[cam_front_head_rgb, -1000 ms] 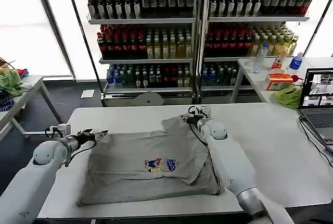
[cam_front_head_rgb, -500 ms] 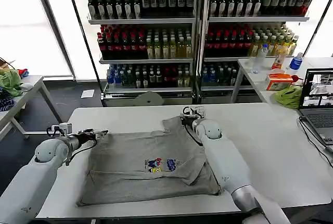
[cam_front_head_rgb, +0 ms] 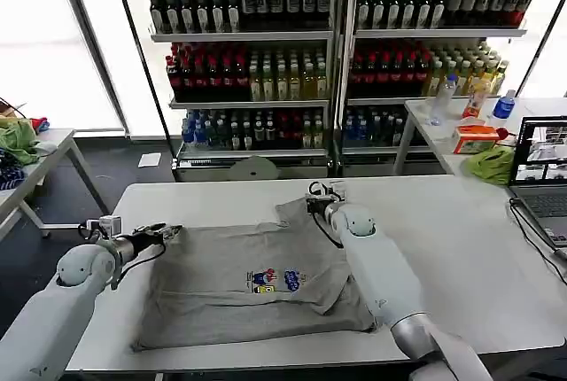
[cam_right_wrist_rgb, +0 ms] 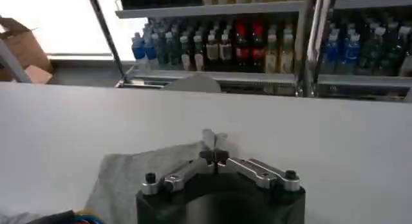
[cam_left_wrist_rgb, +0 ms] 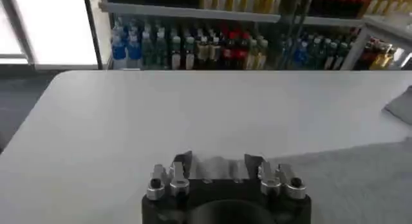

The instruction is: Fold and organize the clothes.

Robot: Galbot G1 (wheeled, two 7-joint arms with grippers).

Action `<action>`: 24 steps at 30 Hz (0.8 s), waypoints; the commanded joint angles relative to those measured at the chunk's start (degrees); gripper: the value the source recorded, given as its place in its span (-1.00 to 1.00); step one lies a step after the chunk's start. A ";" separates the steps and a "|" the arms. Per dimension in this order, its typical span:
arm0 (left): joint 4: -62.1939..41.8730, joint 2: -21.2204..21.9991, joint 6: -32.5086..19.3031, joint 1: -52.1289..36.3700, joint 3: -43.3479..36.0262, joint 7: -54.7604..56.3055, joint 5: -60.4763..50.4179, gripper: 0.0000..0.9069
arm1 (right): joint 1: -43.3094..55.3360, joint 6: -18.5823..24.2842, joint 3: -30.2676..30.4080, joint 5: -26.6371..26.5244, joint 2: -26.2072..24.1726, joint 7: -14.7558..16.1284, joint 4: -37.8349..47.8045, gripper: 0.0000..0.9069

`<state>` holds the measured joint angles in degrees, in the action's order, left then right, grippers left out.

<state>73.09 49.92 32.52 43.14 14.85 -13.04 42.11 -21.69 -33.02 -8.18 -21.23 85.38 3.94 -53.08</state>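
Shelving stocked with bottles (cam_front_head_rgb: 266, 80) is located behind a white table (cam_front_head_rgb: 461, 248). One grey shirt (cam_front_head_rgb: 257, 283) is spread flat on it, print upward. Its far sleeve is pinched by the right gripper (cam_right_wrist_rgb: 214, 156), fingers closed. The left gripper (cam_left_wrist_rgb: 217, 165), fingers parted, is positioned at the shirt's left edge.

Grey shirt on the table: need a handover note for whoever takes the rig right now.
Left gripper: at the shirt's far-left corner, jaws apart, cloth between the fingers.
Right gripper: shut on the shirt's far-right corner, fingertips pinched on the cloth.
Shirt lies spread on the white table, chest print up, edges rumpled.
Done: both far corners addressed.
Left: the folds themselves, then tidy placement.
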 commanded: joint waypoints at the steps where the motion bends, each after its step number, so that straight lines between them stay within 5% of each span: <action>1: 2.35 -0.25 0.55 3.76 1.62 -0.25 0.28 -0.62 | 0.24 -0.01 0.00 0.06 0.22 -0.03 0.09 -1.00; 5: 2.67 -0.03 0.51 4.05 2.12 -0.47 0.39 -1.00 | 0.23 -0.03 0.18 0.05 0.26 -0.03 -0.04 -1.00; 15: 3.93 -0.13 -1.95 3.23 2.51 0.92 2.88 -1.00 | -1.16 0.08 -0.27 -2.76 0.15 -0.78 -2.74 -1.00; 24: 9.45 -1.40 -4.56 4.73 4.84 2.52 4.98 -1.00 | -6.89 -0.08 -1.61 -12.54 -3.53 -6.70 -19.32 -1.00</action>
<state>77.80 49.14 30.55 46.89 18.00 -11.53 45.26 -24.93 -32.99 -9.40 -27.06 83.92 0.88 -60.37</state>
